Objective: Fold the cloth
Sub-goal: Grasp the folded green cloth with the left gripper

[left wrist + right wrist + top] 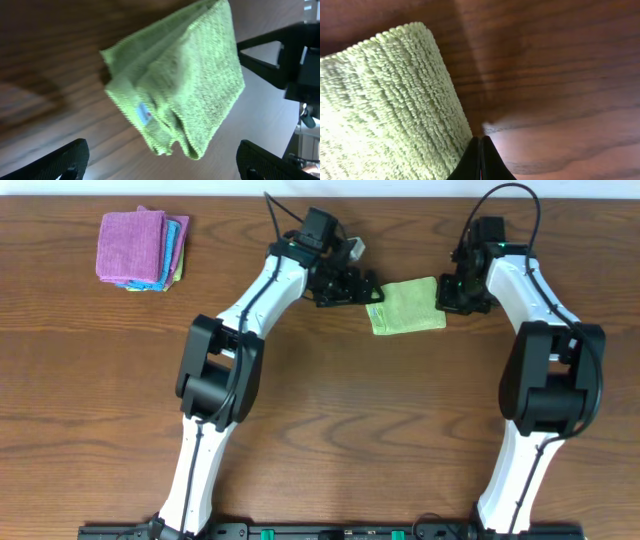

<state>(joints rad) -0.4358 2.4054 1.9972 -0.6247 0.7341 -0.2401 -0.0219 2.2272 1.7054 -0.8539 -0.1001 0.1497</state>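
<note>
The lime-green cloth point(406, 306) lies folded into a small rectangle on the wooden table, between my two grippers. In the left wrist view the cloth point(185, 75) shows layered folds and a small white tag point(144, 113) on its near edge. My left gripper point(364, 286) sits just left of the cloth, and its fingers point(161, 162) are spread wide and empty. My right gripper point(448, 292) is at the cloth's right edge. Its fingers point(481, 146) are pressed together beside the cloth point(385, 105), with nothing visible between them.
A stack of folded cloths stands at the table's far left, with a purple cloth point(130, 242) on top and a turquoise one point(174, 246) showing beneath it. The table is dark brown wood point(330, 410).
</note>
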